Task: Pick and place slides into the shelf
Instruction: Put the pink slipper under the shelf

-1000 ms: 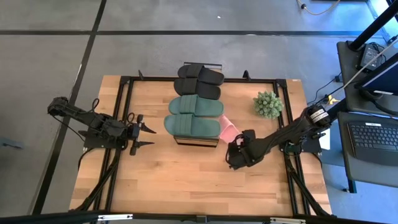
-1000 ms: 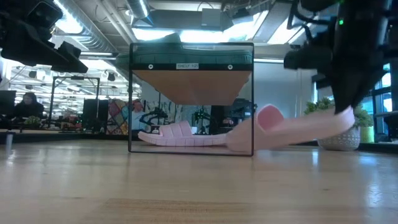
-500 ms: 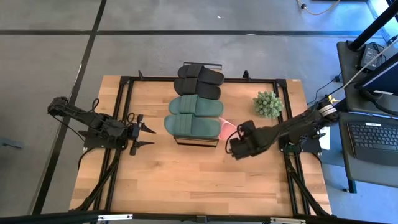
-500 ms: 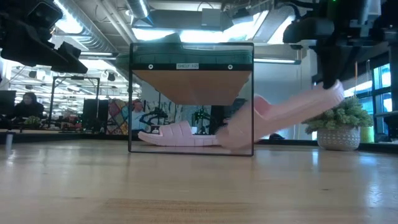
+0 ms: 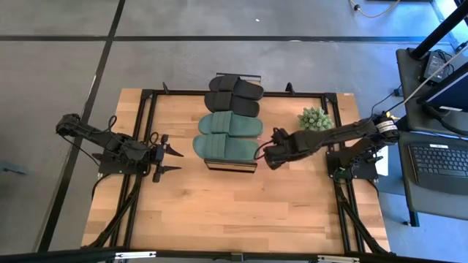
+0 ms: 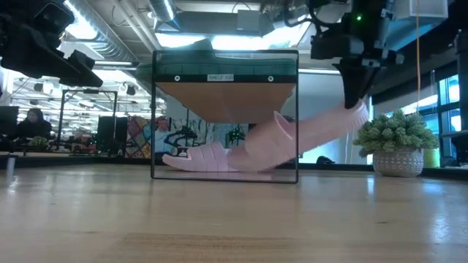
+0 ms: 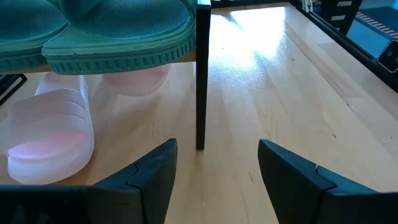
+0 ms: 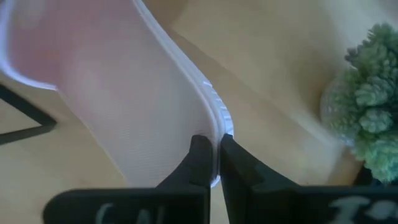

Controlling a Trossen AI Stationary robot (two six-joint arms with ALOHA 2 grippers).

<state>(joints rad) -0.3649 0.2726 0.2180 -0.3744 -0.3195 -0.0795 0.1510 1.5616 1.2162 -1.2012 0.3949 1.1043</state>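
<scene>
The shelf (image 6: 153,117) stands mid-table with a black pair (image 5: 234,93) and a dark green pair (image 5: 228,135) on its boards. One pale pink slide (image 6: 205,157) lies flat in the bottom level. A second pale pink slide (image 6: 307,135) slants into that level from the shelf's right side, with my right gripper (image 5: 268,157) shut on its raised end. My left gripper (image 5: 172,157) waits open, left of the shelf and pointing at it. My right gripper pinches the sole's rim (image 8: 214,127) at the pink slide's raised end between its two fingers. The fingers come from above, pointing steeply down. The slide is tilted, its low end (image 6: 252,161) down inside the shelf beside the other pink slide.
A potted green plant (image 5: 314,119) stands at the back right, close behind my right arm. Black frame rails run along the table's left and right sides. Bare wood lies in front of the shelf (image 5: 219,212).
My right gripper has risen and gone toward the shelf, rolling its wrist. The held pink slide has gone with it: its low end has slid farther into the bottom level while its held end has lifted, so it slants more steeply.
</scene>
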